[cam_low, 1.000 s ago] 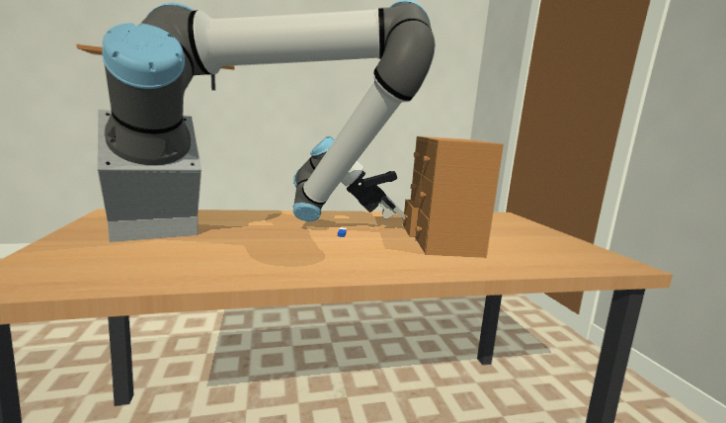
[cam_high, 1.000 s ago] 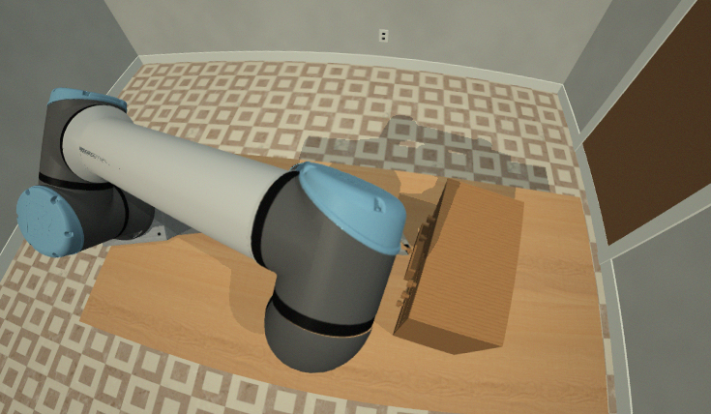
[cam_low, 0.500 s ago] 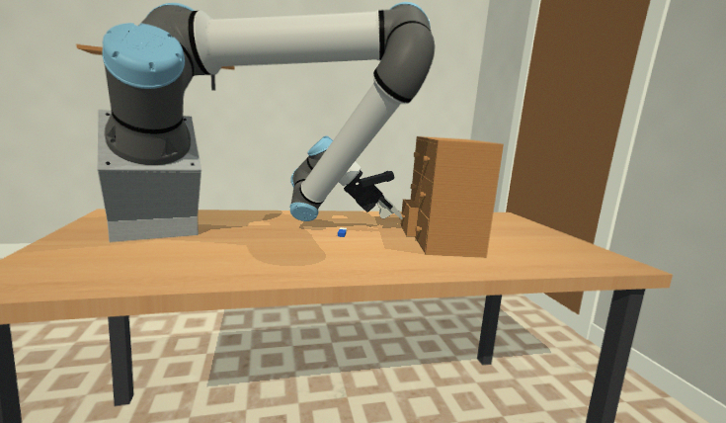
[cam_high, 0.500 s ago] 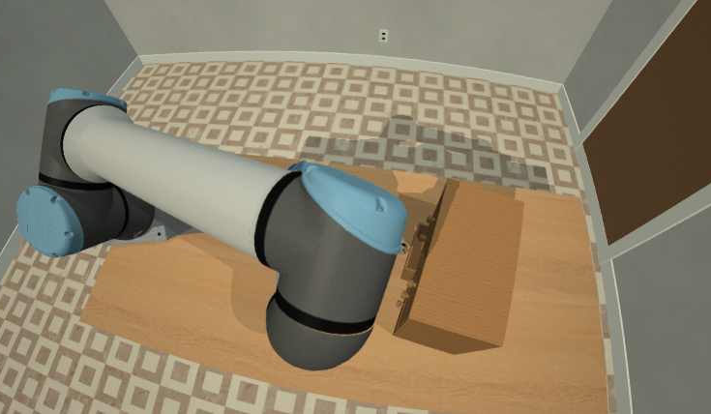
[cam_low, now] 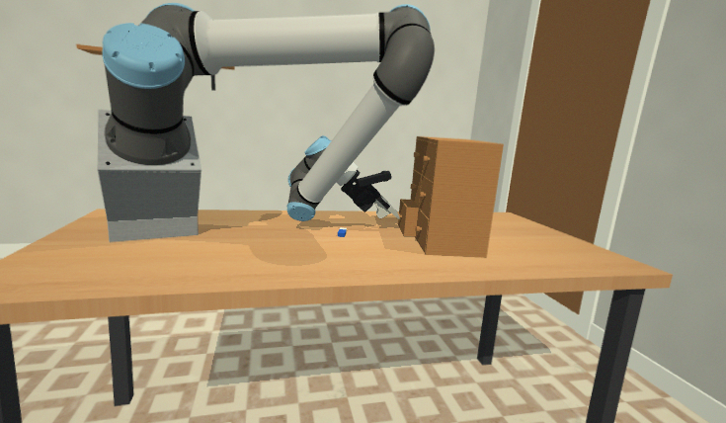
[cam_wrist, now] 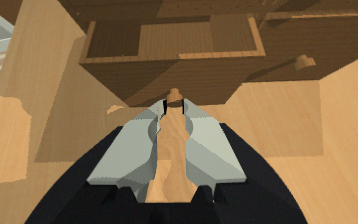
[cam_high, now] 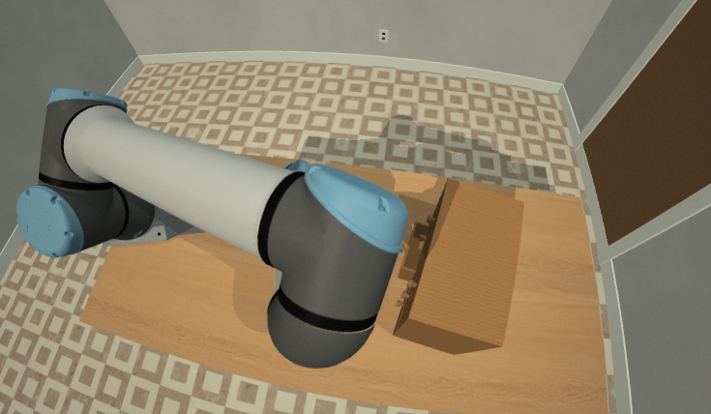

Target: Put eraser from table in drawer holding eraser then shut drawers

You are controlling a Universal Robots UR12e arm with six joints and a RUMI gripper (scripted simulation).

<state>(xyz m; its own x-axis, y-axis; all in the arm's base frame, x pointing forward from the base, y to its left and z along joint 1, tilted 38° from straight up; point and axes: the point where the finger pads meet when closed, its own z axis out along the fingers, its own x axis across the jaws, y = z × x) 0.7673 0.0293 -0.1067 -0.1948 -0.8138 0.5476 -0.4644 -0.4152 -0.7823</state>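
Observation:
The wooden chest (cam_high: 470,256) (cam_low: 459,200) stands upright on the table. Its bottom drawer (cam_low: 409,224) (cam_wrist: 180,80) in the column farther from the exterior camera is pulled partly out. My gripper (cam_low: 398,216) (cam_wrist: 174,100) is shut on that drawer's knob (cam_wrist: 175,95). No eraser shows in the visible part of the open drawer; its rear is under the chest and the floor behind its front wall is hidden. A small blue and white eraser (cam_low: 342,232) lies on the table in front of the chest, on the robot base's side.
The neighbouring bottom drawer's knob (cam_wrist: 305,62) is to the right in the wrist view, and that drawer looks shut. More knobs stick out above, such as the top one (cam_low: 426,158). The arm covers much of the table (cam_high: 553,298) in the top view.

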